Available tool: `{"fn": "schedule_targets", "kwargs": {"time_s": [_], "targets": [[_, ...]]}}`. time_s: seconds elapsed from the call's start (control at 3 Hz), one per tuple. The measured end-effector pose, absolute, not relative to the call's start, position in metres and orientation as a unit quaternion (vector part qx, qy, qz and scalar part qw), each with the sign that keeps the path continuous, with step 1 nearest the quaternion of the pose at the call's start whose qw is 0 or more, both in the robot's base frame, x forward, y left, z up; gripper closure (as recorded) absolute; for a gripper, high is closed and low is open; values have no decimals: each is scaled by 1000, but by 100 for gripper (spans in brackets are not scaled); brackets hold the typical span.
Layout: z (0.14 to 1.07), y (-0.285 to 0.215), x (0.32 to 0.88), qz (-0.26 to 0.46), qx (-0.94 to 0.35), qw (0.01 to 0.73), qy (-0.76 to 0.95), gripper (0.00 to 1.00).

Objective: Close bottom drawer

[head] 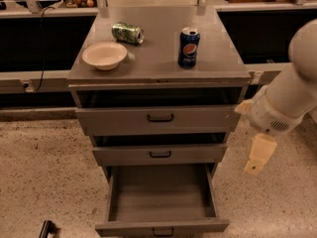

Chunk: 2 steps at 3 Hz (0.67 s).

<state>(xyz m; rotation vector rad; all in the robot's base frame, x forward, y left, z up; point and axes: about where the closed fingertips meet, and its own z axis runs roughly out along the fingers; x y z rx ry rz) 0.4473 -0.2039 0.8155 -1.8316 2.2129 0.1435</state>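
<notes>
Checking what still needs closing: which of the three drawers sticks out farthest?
The bottom drawer: its whole grey tray shows, while the middle drawer and top drawer are barely ajar. The gripper hangs right of the cabinet, beside the middle drawer.

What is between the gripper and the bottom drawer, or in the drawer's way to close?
Nothing visible. The gripper hangs right of the cabinet, with only bare floor between it and the open bottom drawer. The drawer's tray holds nothing.
</notes>
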Motion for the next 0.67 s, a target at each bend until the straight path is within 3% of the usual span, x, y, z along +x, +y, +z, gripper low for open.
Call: {"fn": "schedule_targets", "kwargs": {"time_s": [0.33,0.67], "targets": [[752,-194,445,101,-648,176,734,0],[750,-196,444,100,-665,191,715,0]]}}
